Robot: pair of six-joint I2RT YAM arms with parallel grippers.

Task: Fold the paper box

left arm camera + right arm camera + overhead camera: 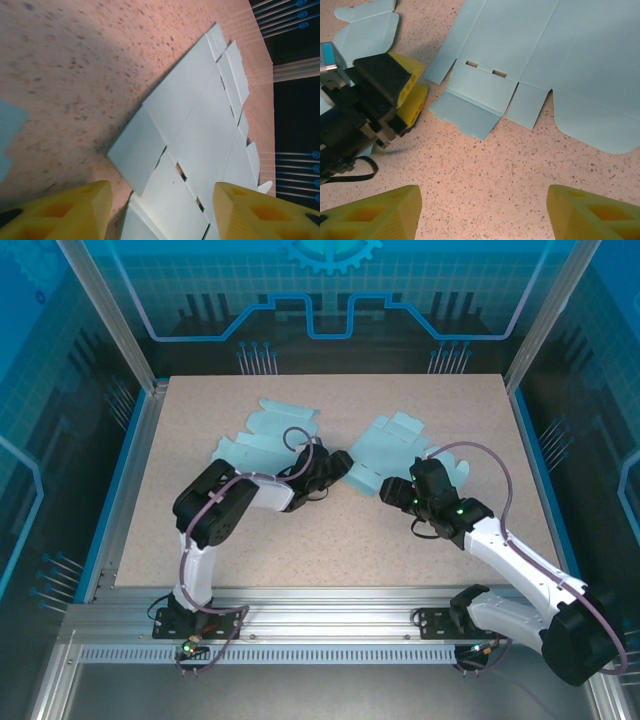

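1. Speckled beige tabletop [330, 550] is seen from above, enclosed by blue translucent walls [330, 300] on an aluminium frame. Both arm bases are bolted at its near edge.
2. Paper box blank [395, 450], pale blue and unfolded, is laid flat on the table just right of centre. In the right wrist view its creased panels, its cut flaps and two small slots along one crease are shown.
3. Second blank [265, 430], of the same colour, is laid flat left of centre. Whether the two sheets touch cannot be told, as the space between them is covered by the left arm.
4. Left gripper [338, 462] is held low at the left edge of the paper box blank and is pointed toward it. Its jaws are spread. In the left wrist view the left fingers [65, 210], yellow, are set wide apart, and the sheet's flaps are seen between and beyond them. Nothing is pinched. In the right wrist view a flap corner is seen just beside one of these fingers.
5. Right gripper [393, 492] is held at the near edge of the same blank. Its jaws are spread. The right fingers [595, 212], also yellow, are set wide apart over bare table, and the sheet's near flaps lie just ahead of them, untouched.
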